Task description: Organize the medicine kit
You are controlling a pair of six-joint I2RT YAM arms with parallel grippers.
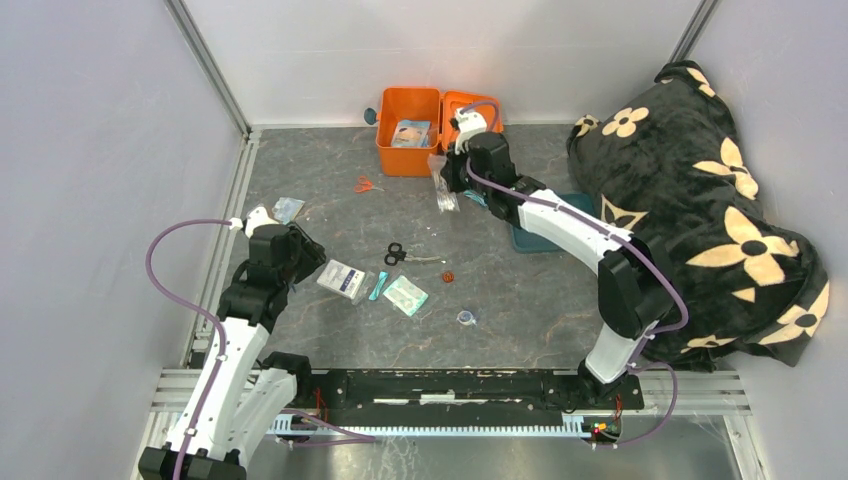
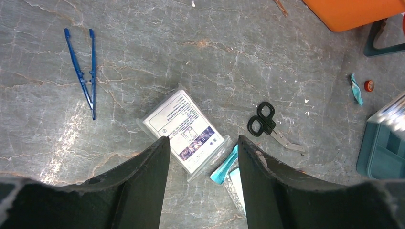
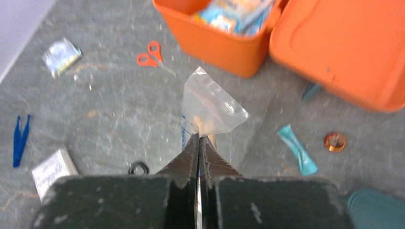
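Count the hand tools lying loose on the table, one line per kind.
Scissors: 2 (orange scissors, black scissors)
Tweezers: 1 (blue tweezers)
Total: 3

Packets point(image 1: 412, 133) inside medicine kit point(image 1: 405, 164)

2 white-and-black arms point(image 1: 225, 360), looping purple cables point(image 1: 152, 262).

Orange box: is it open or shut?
Open. The orange box has its lid flipped back beside it, and packets show inside.
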